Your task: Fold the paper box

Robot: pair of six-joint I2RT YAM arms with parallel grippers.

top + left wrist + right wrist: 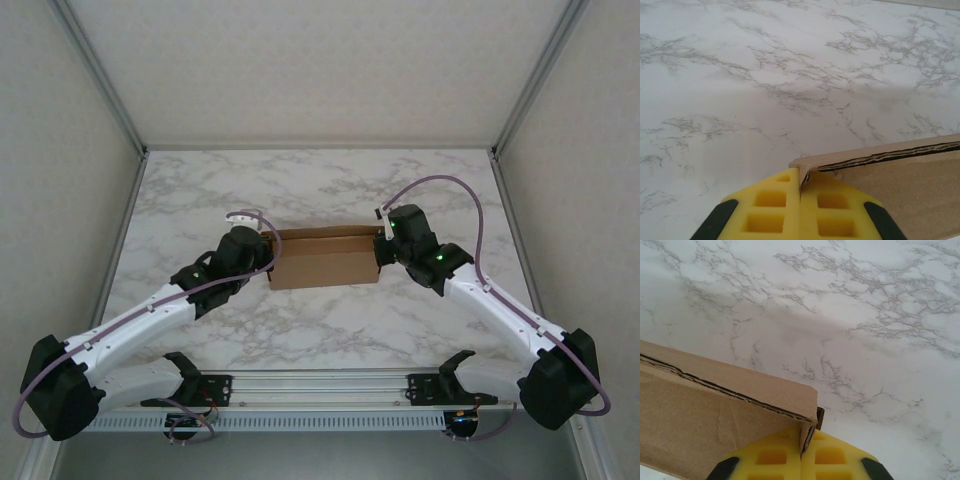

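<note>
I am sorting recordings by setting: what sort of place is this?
Probably a robot test cell in a lab. Plain panel walls in a metal frame enclose a marble-patterned table, and two robot arms are mounted on a rail at its near edge, working on a paper box.

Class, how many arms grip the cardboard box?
2. The left arm pinches the box at its left end; the right arm pinches its right end.

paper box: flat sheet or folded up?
Folded up, at least partly: the paper box is a compact rectangle with a raised far wall, pinched at its ends by left gripper and right gripper. Fully locked: cannot tell.
</note>
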